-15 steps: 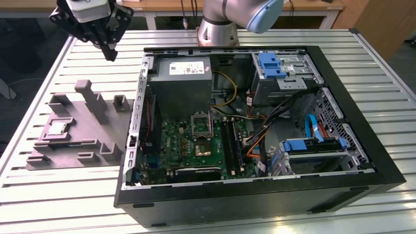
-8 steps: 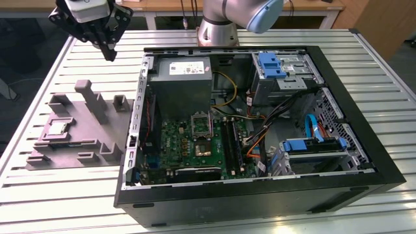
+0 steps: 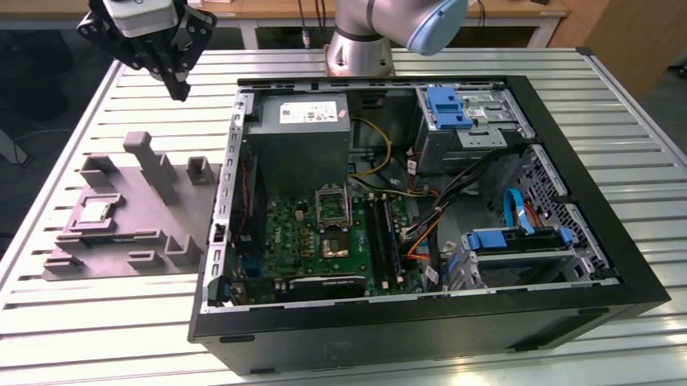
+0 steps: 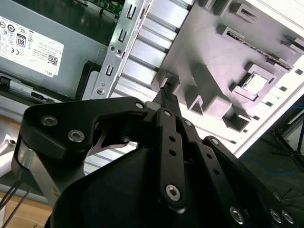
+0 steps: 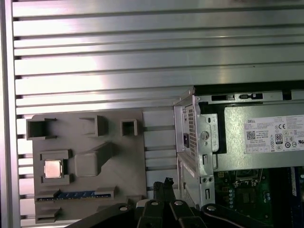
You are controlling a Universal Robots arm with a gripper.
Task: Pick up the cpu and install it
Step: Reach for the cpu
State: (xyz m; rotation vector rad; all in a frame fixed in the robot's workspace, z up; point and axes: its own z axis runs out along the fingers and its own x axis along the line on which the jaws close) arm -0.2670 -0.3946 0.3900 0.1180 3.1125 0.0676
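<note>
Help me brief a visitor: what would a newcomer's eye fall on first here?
The open computer case dominates the slatted table, its green board exposed. At the exterior view's left, a grey tray holds the small silver cpu. The black gripper hangs shut over the table nearby.

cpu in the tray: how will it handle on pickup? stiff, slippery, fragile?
Likely stiff and light: the cpu is a thin flat square with a metal top. Probably slippery, as that top shines. It sits in a recess of the grey tray, so a sideways push likely won't slide it.
</note>
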